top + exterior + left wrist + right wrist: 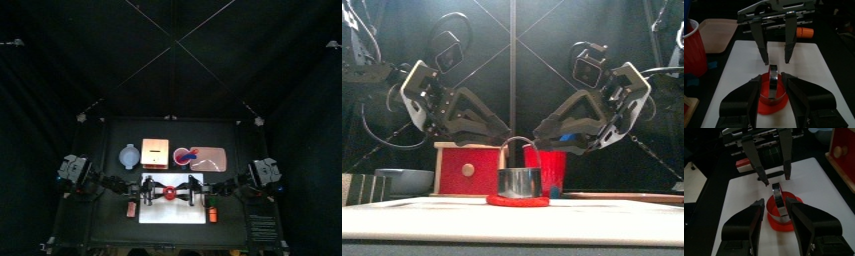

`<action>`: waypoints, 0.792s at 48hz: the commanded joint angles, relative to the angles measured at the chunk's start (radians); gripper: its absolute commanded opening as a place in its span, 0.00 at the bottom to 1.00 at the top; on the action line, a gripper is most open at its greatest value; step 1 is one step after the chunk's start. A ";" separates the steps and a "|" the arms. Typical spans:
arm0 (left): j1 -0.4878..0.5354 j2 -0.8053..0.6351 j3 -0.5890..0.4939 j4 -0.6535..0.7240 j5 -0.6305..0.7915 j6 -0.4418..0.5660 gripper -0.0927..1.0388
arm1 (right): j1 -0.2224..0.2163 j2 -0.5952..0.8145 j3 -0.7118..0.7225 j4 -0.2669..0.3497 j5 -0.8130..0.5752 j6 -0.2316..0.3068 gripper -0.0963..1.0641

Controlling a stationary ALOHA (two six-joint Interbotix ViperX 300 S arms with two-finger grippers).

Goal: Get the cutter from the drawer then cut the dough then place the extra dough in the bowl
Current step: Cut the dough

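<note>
Front view, A: where's the cutter (520,181)?

B: Upright on the dough (517,200), directly under both claws, midway between them. It's a shiny round metal band. A thin wire handle arches up toward the two sets of tips. The dough is a flat red disc with a soft, uneven edge, lying on the smooth white cutting board (616,208).

A: Arm pose?

B: Mirrored. Each arm comes in from its own side with the elbow high and the wrist pitched down and inward, so the tips almost meet above the handle. The left gripper (772,76) sits tight against the cutter on both sides. I can't tell whether it's actually clamping. The right gripper (776,201) has its jaws spread, one on each side of the metal band, with gaps showing on both sides, so it grips nothing.

A: Surroundings?

B: Behind the left claw is the pale wooden box (469,168), square, with a red drawer front and a round knob. Further out past that claw, toward the arm's own side, sits the blue-grey bowl (402,180), low and rounded. Behind the right claw is the red cup (553,165), glossy plastic. The flat pink tray (203,157) is further back from that claw, beside the cup. A small orange toy (804,32) lies off the board on the black table, out of this view.
</note>
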 commanded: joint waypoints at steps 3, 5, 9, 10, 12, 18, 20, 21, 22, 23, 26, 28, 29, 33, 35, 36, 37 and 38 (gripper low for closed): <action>0.000 0.011 -0.026 0.000 0.041 0.000 0.76 | -0.005 0.002 -0.018 -0.005 -0.006 0.000 0.75; 0.002 0.017 -0.028 0.000 0.043 0.000 0.76 | -0.008 0.008 -0.021 -0.005 -0.006 0.000 0.75; 0.005 0.017 -0.026 0.000 0.043 0.000 0.75 | -0.015 0.018 -0.031 -0.006 -0.005 0.000 0.75; 0.006 0.018 -0.025 0.000 0.044 0.000 0.75 | -0.017 0.018 -0.031 -0.006 -0.005 0.000 0.75; 0.006 0.018 -0.025 0.000 0.048 0.000 0.74 | -0.018 0.020 -0.034 -0.009 -0.005 0.000 0.75; 0.006 0.020 -0.021 0.000 0.051 0.000 0.66 | -0.025 0.021 -0.035 -0.009 -0.003 0.002 0.74; 0.006 0.020 -0.020 0.002 0.054 0.000 0.62 | -0.026 0.021 -0.035 -0.009 0.002 0.002 0.74; 0.006 0.020 -0.020 0.002 0.057 0.000 0.60 | -0.028 0.021 -0.035 -0.009 0.003 0.002 0.74; 0.006 0.020 -0.020 0.002 0.058 0.000 0.59 | -0.028 0.021 -0.037 -0.009 0.005 0.002 0.74; 0.006 0.020 -0.021 0.002 0.061 0.000 0.58 | -0.031 0.023 -0.037 -0.008 0.006 0.002 0.74; 0.006 0.021 -0.020 0.002 0.067 0.000 0.57 | -0.034 0.026 -0.038 -0.006 0.011 0.000 0.74; 0.006 0.026 -0.020 0.002 0.074 0.000 0.57 | -0.038 0.029 -0.038 -0.005 0.012 0.002 0.74; 0.006 0.029 -0.020 0.003 0.074 0.000 0.57 | -0.041 0.031 -0.040 -0.006 0.014 0.002 0.73; 0.000 0.041 -0.026 0.002 0.075 0.000 0.57 | -0.041 0.035 -0.040 -0.006 0.018 0.002 0.73; -0.002 0.044 -0.029 0.002 0.075 0.000 0.57 | -0.043 0.035 -0.040 -0.006 0.020 0.002 0.71; -0.003 0.046 -0.029 0.003 0.075 0.002 0.57 | -0.041 0.035 -0.040 -0.008 0.021 0.002 0.70; -0.003 0.046 -0.029 0.003 0.075 0.002 0.56 | -0.043 0.035 -0.040 -0.009 0.021 0.002 0.67; -0.003 0.046 -0.029 0.002 0.075 0.002 0.56 | -0.043 0.035 -0.040 -0.009 0.021 0.002 0.65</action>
